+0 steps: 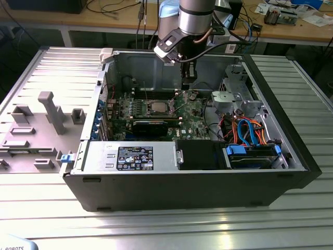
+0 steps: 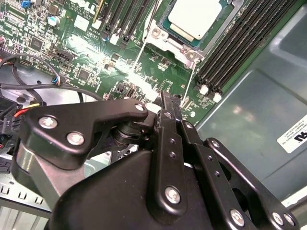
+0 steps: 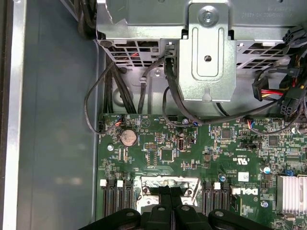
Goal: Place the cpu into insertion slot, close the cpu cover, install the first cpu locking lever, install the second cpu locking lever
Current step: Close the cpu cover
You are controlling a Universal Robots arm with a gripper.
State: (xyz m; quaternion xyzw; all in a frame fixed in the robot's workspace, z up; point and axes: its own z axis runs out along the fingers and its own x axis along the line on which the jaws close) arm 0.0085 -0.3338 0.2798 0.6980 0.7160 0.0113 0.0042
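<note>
Exterior view: gripper (image 1: 188, 87) hung over board (image 1: 195, 122), just to the exterior view's right of cpu (image 1: 157, 108).
Second wrist view: cpu sat in slot (image 2: 178, 34); cover (image 2: 163, 42) seemed down; levers (image 2: 139, 55) prob. unlatched.
First wrist view: fingers (image 3: 160, 191) pressed together, nothing between.
Left: likely both levers.

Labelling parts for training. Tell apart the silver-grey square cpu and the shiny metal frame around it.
The dull silver-grey square cpu has a solid matte top; the shiny silver metal cpu cover is a frame with an open middle. The cpu is smaller and sits inside; the cpu cover surrounds it. Both are silver metal on the green motherboard.
</note>
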